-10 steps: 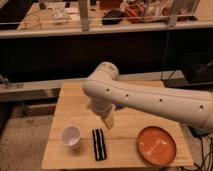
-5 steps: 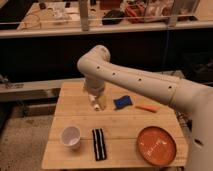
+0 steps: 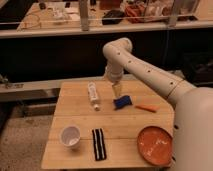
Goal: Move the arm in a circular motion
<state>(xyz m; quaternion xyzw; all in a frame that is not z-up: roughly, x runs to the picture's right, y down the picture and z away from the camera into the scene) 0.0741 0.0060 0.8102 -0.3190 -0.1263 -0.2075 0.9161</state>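
My large glossy white arm (image 3: 150, 75) with small dark dots reaches from the lower right up and over the wooden table (image 3: 82, 125). Its elbow bends near the far edge and the last segment points down. The small tan gripper (image 3: 116, 91) hangs well above a blue object (image 3: 122, 102) at the table's far middle. It holds nothing that I can see.
A white bottle (image 3: 93, 95) lies at the far left-middle. An orange carrot-like piece (image 3: 147, 107) lies right of the blue object. A white cup (image 3: 70, 136), a black striped object (image 3: 98, 144) and an orange plate (image 3: 154, 145) sit along the front. A railing and cluttered benches stand behind.
The arm has swung from over the table's front middle toward the back and right. The gripper now hangs above the blue object, and no longer hides part of the bottle.
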